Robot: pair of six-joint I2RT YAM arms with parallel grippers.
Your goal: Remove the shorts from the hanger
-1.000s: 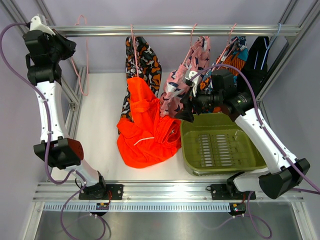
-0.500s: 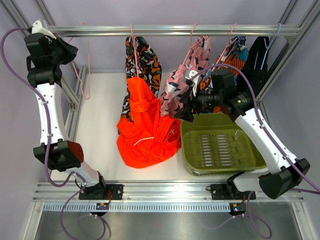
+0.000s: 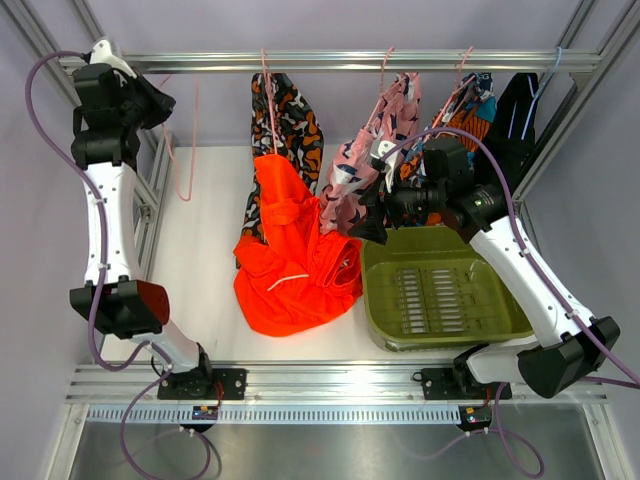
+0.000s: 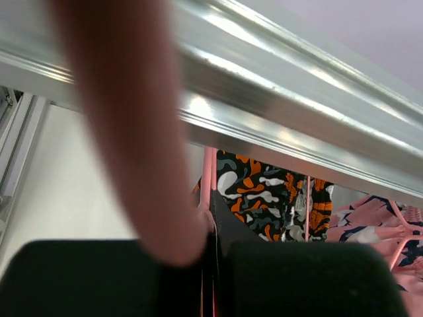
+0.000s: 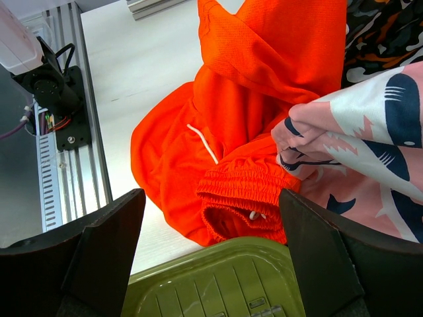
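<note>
On the white surface [image 3: 200,250], mid-frame, the orange shorts [image 3: 295,260] lie heaped, seemingly freed. Upper left, the left claw [image 4: 215,261] is clenched on a bare pink hanger [image 4: 132,132], likely clearing it; the right claw [image 5: 215,254] gapes, released, over them.

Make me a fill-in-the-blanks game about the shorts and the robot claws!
1. The plain ___ shorts lie heaped on the table.
2. The tray beside them is coloured ___.
3. The right claw is wide ___.
4. The left claw grips an empty hanger coloured ___.
Missing words: orange, green, open, pink.
</note>
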